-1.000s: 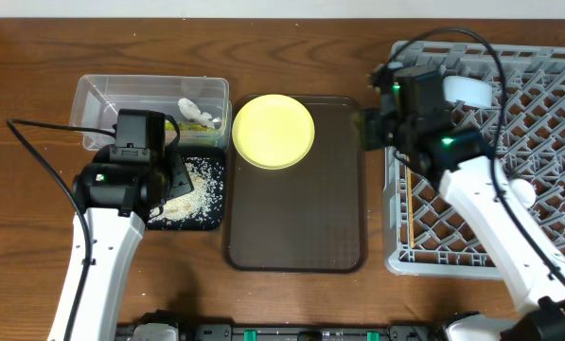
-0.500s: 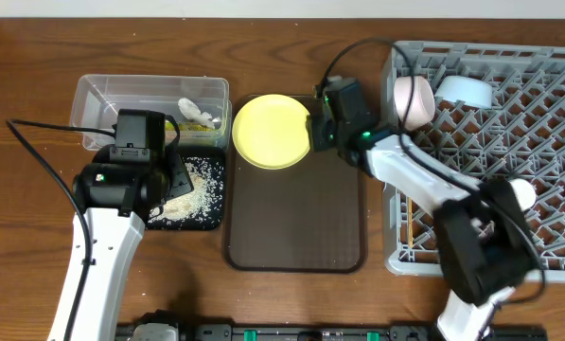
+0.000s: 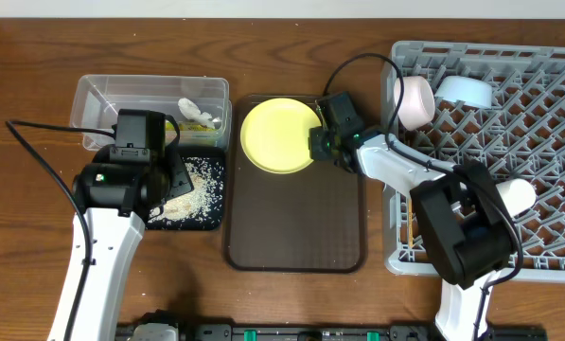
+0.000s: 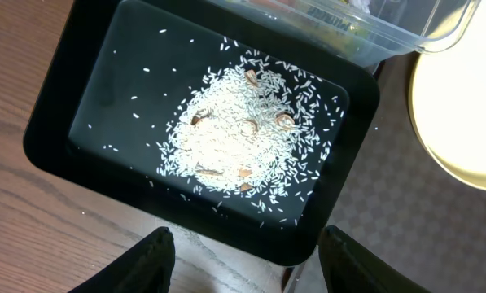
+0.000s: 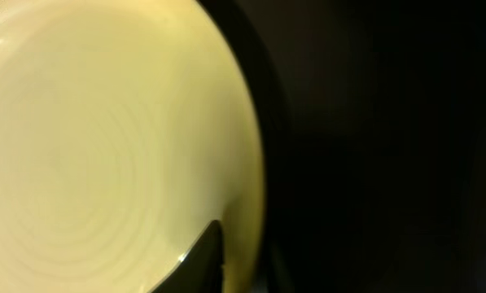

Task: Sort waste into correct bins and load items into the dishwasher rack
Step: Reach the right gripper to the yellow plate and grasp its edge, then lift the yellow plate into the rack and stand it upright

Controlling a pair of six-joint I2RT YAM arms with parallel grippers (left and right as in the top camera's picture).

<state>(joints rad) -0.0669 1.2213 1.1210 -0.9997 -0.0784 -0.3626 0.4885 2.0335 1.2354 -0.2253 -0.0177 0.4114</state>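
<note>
The round yellow plate lay face up, rice grains sat heaped in the black tray, tissue lay in the clear tub, and the pinkish bowl and blue bowl stood on edge in the grey rack.

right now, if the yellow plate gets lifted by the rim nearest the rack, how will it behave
Probably stiff: the yellow plate keeps a clean round edge. Its glossy face may slip, and gripped at one rim by the right pincer it would likely tilt down on the far side.
</note>
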